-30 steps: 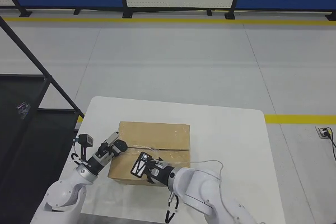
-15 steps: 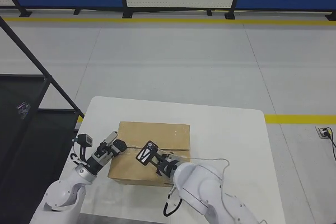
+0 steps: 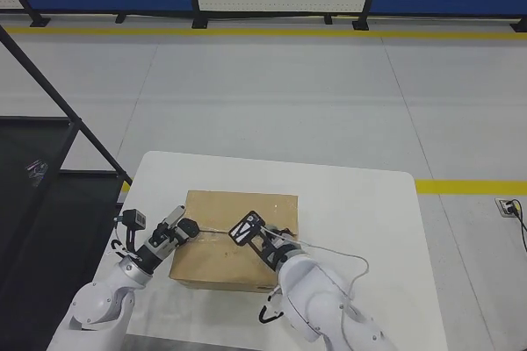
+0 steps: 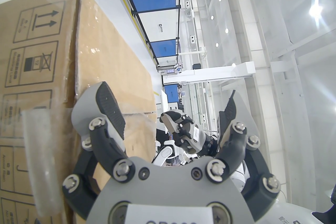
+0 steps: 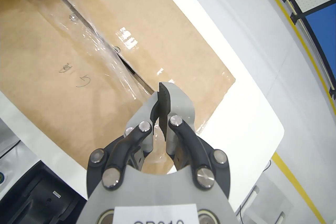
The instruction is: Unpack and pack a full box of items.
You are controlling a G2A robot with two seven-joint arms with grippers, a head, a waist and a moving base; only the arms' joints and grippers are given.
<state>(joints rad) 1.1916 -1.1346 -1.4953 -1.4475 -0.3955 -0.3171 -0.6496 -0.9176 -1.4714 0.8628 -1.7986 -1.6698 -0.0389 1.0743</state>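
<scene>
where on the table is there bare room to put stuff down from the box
Widest bare patch: the table between the box and the table's right edge. A narrower strip runs between the box and the far edge. Crowded over the box's seam, where the left gripper and right gripper sit.

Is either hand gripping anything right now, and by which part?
Clear tape is held. The right hand is shut on it, its tip at the taped seam of the box. The left hand is open at the box's other end.
</scene>
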